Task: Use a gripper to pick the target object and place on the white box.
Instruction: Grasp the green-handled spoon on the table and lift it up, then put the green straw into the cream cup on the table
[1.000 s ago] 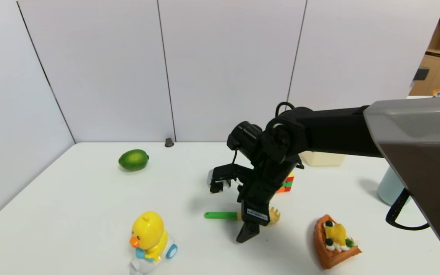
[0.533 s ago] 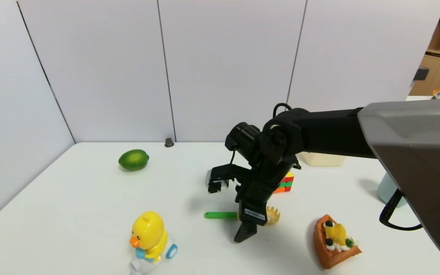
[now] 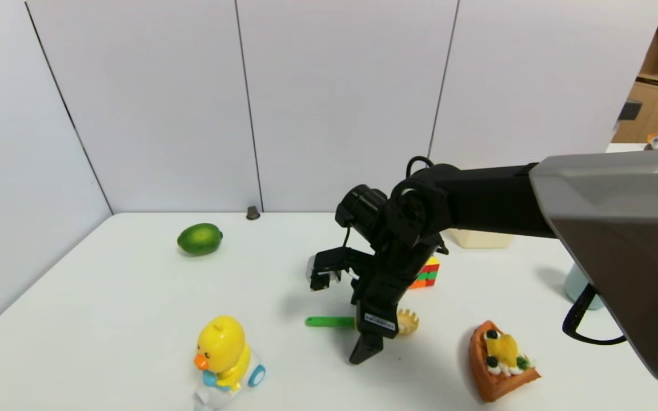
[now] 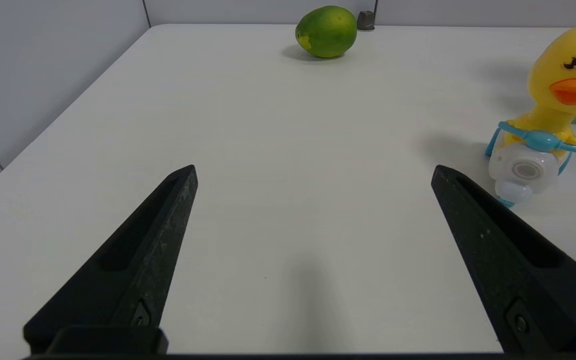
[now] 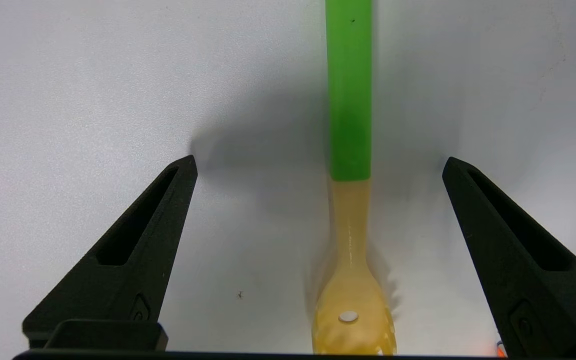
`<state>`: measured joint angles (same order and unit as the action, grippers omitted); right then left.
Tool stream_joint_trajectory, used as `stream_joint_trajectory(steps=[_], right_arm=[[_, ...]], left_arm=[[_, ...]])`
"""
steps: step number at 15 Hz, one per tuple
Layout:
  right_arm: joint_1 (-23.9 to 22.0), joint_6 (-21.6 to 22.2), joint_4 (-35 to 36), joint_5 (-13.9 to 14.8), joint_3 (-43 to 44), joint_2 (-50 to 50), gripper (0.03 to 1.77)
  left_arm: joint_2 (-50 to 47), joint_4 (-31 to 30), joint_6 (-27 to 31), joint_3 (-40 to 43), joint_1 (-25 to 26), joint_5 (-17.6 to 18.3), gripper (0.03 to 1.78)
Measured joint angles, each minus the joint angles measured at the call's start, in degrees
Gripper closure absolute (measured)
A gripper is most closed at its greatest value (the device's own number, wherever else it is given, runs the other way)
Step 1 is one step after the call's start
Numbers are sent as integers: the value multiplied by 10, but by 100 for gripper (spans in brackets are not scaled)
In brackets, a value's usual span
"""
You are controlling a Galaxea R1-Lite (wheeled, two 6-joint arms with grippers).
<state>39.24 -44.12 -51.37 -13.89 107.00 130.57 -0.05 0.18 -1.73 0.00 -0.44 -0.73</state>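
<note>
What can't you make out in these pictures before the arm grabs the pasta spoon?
- White box: head view, mostly hidden behind the right arm; only a lower strip shows.
- Pasta spoon: head view, its middle covered by the right pincer; right wrist view cuts off the handle end and head tip.
- Colored cube: head view, partly behind the arm.
- Grey-blue cup: head view, largely blocked by the arm's grey housing.

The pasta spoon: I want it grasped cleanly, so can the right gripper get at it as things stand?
Probably yes: the right gripper is open, its fingers either side of the pasta spoon, with nothing else between them.
</note>
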Motion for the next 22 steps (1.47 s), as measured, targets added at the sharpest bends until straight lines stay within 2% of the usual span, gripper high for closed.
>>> stream_joint_trajectory(steps=[2,5,9,10,11,17,22], right_arm=[[-1,-1,-3,-1,0,1,15],[0,0,-5,1,0,1,65],[-1,0,-6,1,-1,1,114],[-1,0,-7,1,-1,1,170],[-1,0,-6,1,-1,1,165],[-1,-1,-15,-1,-5,-8,165],[-13,1,-41,-8,-8,-73,165]], left_arm=[[0,0,0,0,0,0,12],[0,0,0,0,0,0,12],[0,0,0,0,0,0,12],[0,0,0,0,0,0,12],[0,0,0,0,0,0,12],[0,0,0,0,0,0,12],[0,0,0,0,0,0,12]])
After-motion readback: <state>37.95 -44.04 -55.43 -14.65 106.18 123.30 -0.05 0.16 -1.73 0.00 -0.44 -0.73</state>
